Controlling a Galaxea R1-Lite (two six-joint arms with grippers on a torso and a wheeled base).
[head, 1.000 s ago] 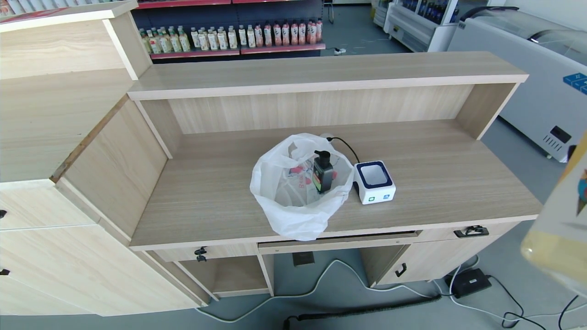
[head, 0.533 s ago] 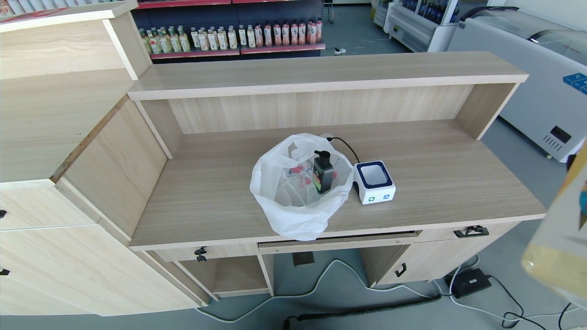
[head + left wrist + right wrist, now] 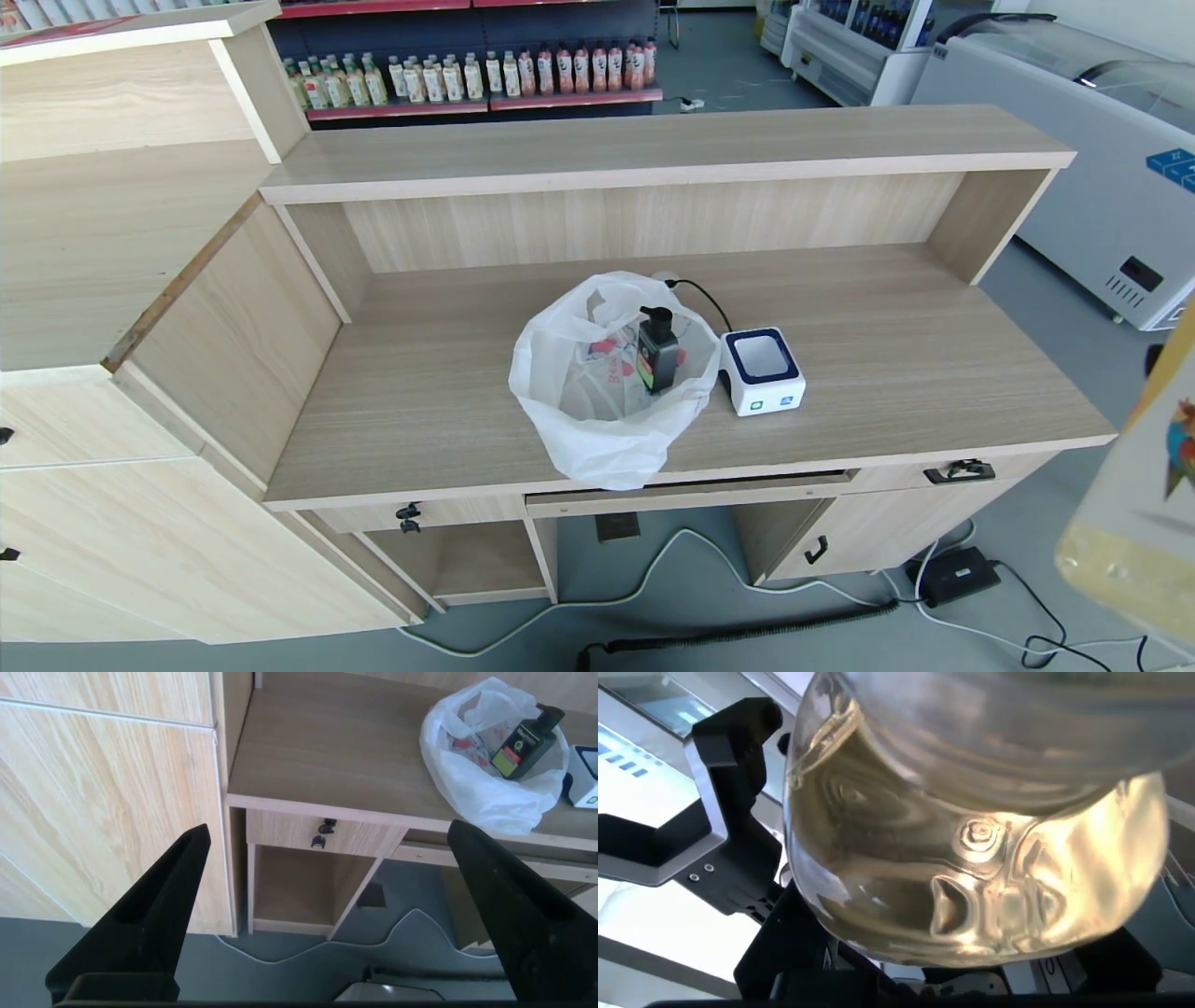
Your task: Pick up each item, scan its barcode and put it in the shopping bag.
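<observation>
The left tool (image 3: 329, 829) has two matte black fingers (image 3: 140, 933), each a flat wedge, broad at the base and narrowing to a blunt tip. The right tool (image 3: 962, 793) is black too: an angular, faceted finger (image 3: 729, 742) on a bracket (image 3: 654, 849) with bevelled edges and two small silver screws (image 3: 700, 870).

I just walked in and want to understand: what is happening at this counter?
A robot is doing checkout. Its right gripper is shut on a bottle of yellow liquid, off to the right of the counter, not yet at the scanner. A black pump bottle already stands in the white shopping bag beside it. The left gripper hangs open, empty, in front of the counter's left end.
</observation>
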